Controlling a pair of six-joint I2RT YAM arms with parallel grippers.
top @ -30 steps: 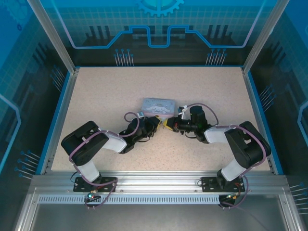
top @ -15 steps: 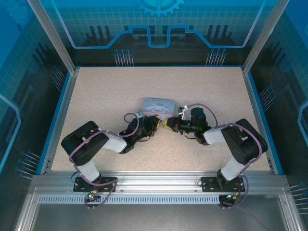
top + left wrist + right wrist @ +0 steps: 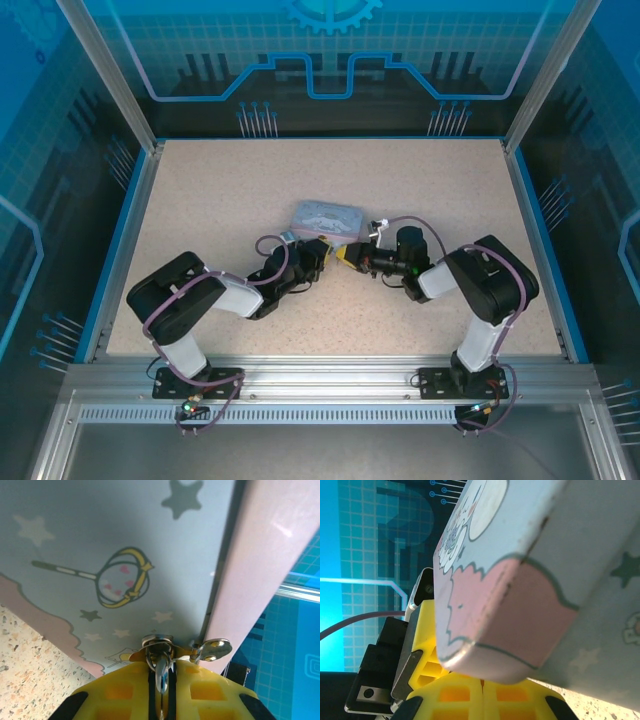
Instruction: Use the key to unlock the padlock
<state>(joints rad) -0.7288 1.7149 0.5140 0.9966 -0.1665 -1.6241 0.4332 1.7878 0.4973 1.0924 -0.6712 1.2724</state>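
- Pale blue-grey cartoon-printed tin box (image 3: 328,217) lying on the speckled beige worktop (image 3: 220,200), just above the middle of the overhead frame.
- Both arms folded inward, meeting at the tin's lower edge: left gripper (image 3: 322,256) coming from the lower left, right gripper (image 3: 347,258) from the lower right, tips nearly touching each other.
- In the left wrist view, starred tin wall across the upper frame, a small silver latch (image 3: 157,641) at its lower edge near bottom centre.
- Tiny metal padlock (image 3: 163,670) hanging from that latch, only its shiny loop showing, the rest sunk into the slit between the yellow jaws.
- Left gripper's jaws drawn close together, clamped on the padlock.
- In the right wrist view, pink-trimmed rounded corner of the tin overhanging the centre, right gripper's yellow jaws at the bottom edge just beneath it.
- Right jaws pressed together along a thin seam; anything pinched inside too hidden to tell.
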